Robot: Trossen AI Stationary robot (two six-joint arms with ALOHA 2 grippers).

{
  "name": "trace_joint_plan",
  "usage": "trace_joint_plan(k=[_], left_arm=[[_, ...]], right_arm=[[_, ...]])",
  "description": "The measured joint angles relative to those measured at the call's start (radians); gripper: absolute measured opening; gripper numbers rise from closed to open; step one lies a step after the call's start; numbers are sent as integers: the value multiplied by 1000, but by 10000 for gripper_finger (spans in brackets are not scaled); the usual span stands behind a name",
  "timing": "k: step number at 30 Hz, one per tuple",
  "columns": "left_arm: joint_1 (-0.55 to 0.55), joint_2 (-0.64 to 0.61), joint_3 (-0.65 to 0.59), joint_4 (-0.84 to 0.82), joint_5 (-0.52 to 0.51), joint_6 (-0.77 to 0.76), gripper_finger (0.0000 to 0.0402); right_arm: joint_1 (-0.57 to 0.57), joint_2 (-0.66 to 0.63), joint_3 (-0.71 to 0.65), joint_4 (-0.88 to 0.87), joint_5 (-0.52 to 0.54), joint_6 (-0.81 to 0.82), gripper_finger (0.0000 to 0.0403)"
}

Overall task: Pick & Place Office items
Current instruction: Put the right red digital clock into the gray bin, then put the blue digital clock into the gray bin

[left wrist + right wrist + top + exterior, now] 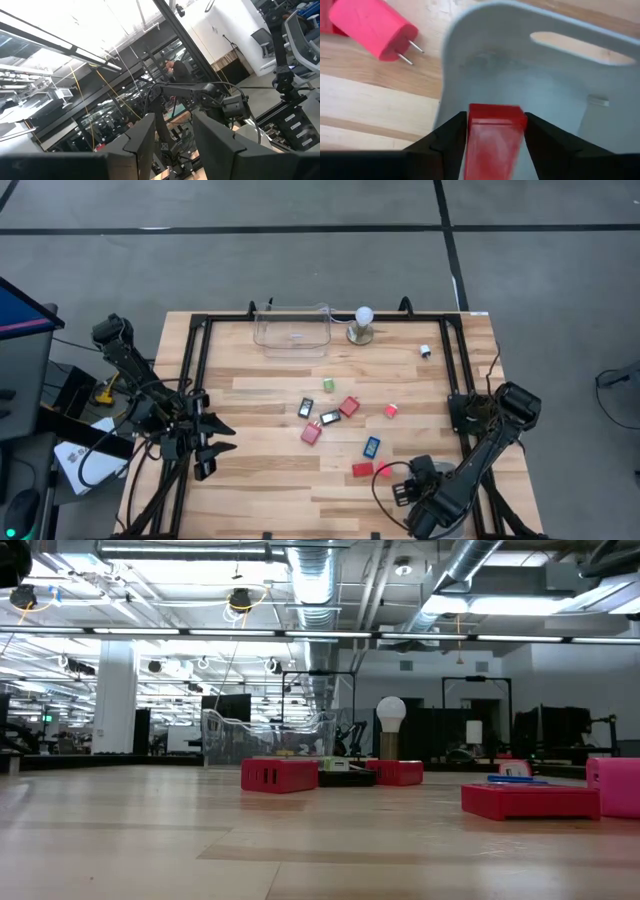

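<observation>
R arm reaches in from the table's right edge, elbow near the right rail, forearm angled toward the near edge, wrist low over the board. R gripper [495, 131] points down, fingers [445, 140] clamped either side of a red block [496, 125]. L arm waits at the left edge, folded, wrist tipped up off the table. L gripper [212, 437] aims inward, fingers part open, nothing btw them.

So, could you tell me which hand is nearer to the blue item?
The right. The right hand sits just toward the table's front edge from the blue item; the left hand waits far across at the left edge.
</observation>
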Motion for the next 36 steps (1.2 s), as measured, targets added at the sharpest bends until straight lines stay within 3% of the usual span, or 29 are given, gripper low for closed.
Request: trace_joint_plan(k=[9, 16, 21, 26, 31, 36], left_arm=[[0, 0, 0, 0, 0, 0, 129], [0, 0, 0, 1, 0, 1, 129], [0, 0, 0, 1, -1, -6, 129], [0, 0, 0, 1, -1, -20, 129], [0, 0, 0, 1, -1, -21, 129], [0, 0, 0, 1, -1, -21, 129]], right_arm=[[13, 0, 0, -74, 21, -8, 229], [54, -1, 2, -115, 165, 12, 230], [94, -2, 61, -182, 318, 24, 230], [136, -2, 178, -311, 611, 6, 230], [144, -2, 295, -329, 942, -287, 230], [96, -2, 382, -301, 1031, -902, 230]])
